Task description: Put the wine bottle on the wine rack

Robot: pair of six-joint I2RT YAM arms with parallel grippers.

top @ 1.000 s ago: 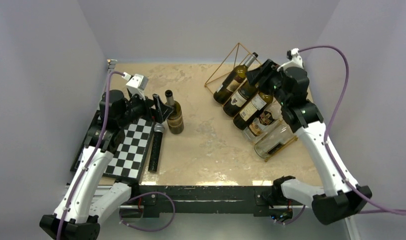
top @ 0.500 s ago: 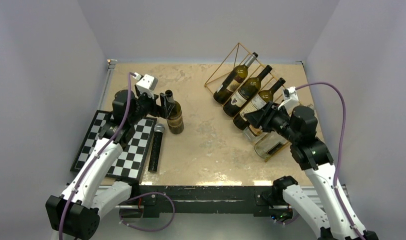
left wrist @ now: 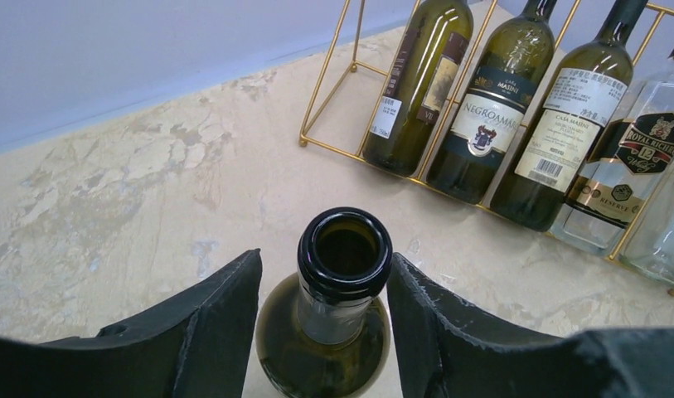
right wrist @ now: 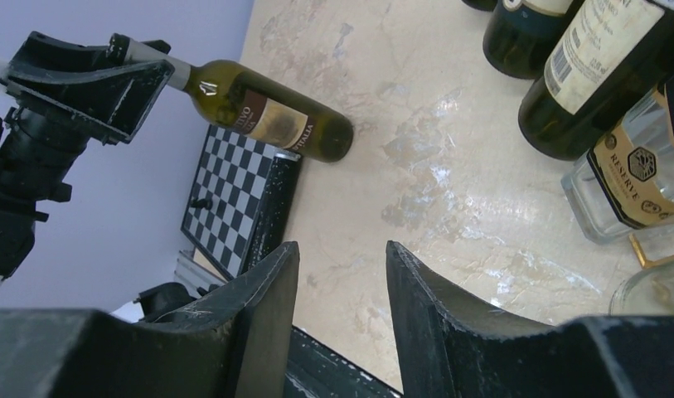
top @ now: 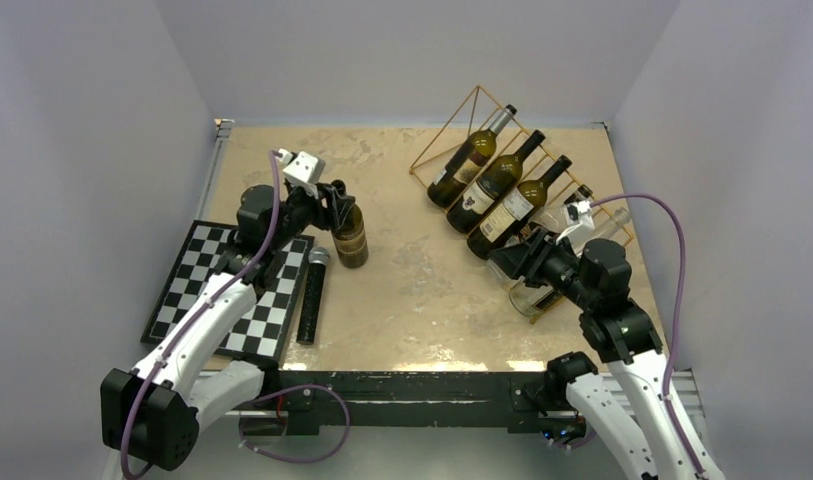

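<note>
The wine bottle [top: 350, 235], dark green with a brown label, stands upright on the table, left of centre. My left gripper [top: 335, 203] straddles its neck [left wrist: 337, 311]. It is open: the right finger sits at the lip and a gap shows beside the left finger [left wrist: 225, 315]. The wine rack [top: 443, 130], a gold wire frame, stands at the back right with several bottles lying in it. My right gripper [top: 502, 262] hovers open and empty in front of the rack's near end. Its wrist view shows the wine bottle [right wrist: 267, 120] far off and table between the fingers.
A black-and-white chessboard [top: 207, 290] lies at the left edge, with a black cylinder [top: 311, 295] along its right side. Three dark bottles [top: 492, 185] and clear bottles [top: 542, 285] fill the rack. Walls close in on the left, back and right.
My left gripper has moved onto the bottle's neck and its jaws have narrowed. My right arm has drawn back from the rack toward the near edge, jaws narrowing.
</note>
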